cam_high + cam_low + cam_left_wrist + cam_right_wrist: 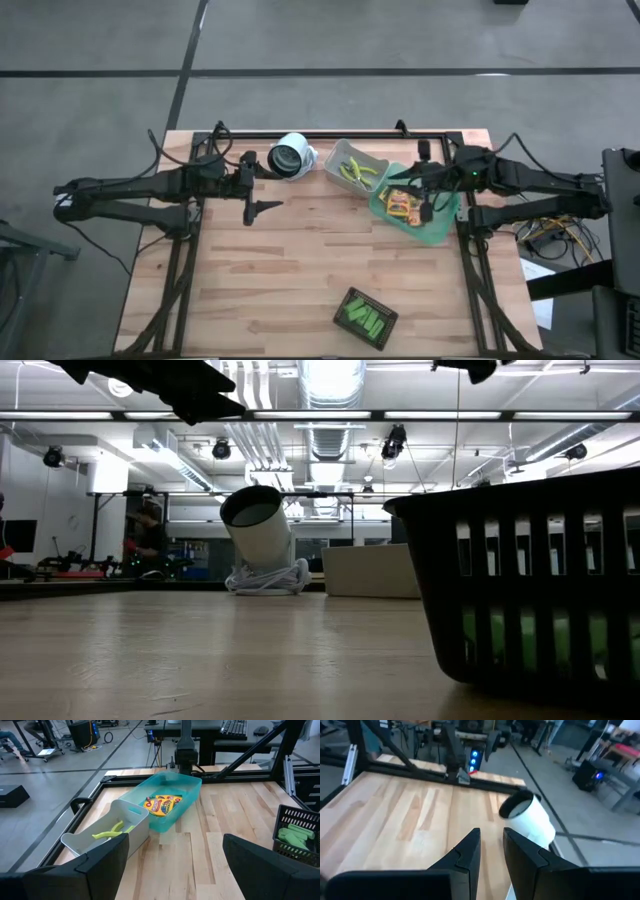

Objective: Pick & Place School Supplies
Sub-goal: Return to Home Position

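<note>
Several flat yellow packs (pixel 162 805) lie in the green bin (pixel 186 786), also seen from above (pixel 436 230). Yellow-handled pliers (pixel 112 831) lie in the grey bin (pixel 131 814) beside it. Green blocks (pixel 295 832) fill the dark tray (pixel 365 318) near the front edge. My left gripper (pixel 265 187) hangs open above the table's far left part, and nothing is between its fingers (pixel 100 865). My right gripper (pixel 418 185) hovers over the green bin's far left end. Its fingers (pixel 467 851) stand a narrow gap apart with nothing between them.
A white cylinder (pixel 290 157) lies tilted on a coil of white cable at the far edge, between my left gripper and the grey bin (pixel 355 168). A black frame (pixel 330 135) runs along the table's far edge and sides. Bare wood fills the table's middle.
</note>
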`<state>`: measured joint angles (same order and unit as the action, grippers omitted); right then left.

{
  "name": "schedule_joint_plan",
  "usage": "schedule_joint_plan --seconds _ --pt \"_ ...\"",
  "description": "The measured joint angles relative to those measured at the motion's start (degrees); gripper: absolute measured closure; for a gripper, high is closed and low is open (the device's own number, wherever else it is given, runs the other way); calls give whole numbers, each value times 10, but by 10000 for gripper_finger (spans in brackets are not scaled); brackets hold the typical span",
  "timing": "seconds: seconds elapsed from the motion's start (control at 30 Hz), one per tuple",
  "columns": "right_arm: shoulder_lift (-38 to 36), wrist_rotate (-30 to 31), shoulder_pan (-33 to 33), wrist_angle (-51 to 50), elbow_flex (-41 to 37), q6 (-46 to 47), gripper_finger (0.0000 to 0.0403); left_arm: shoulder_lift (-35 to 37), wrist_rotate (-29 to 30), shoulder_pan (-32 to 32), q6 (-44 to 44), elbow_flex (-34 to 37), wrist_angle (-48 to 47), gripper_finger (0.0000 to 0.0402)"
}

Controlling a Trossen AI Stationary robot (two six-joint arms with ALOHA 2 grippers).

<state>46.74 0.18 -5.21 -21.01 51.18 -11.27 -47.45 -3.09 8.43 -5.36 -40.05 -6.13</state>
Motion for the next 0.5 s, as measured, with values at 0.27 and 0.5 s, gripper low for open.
schedule_joint_plan --seconds 0.27,0.5 --pt "-78 0 0 -91 -8 28 321 0 0 0 0 0 0 73" --pt "-156 13 0 -88 -66 40 321 0 0 0 0 0 0 73"
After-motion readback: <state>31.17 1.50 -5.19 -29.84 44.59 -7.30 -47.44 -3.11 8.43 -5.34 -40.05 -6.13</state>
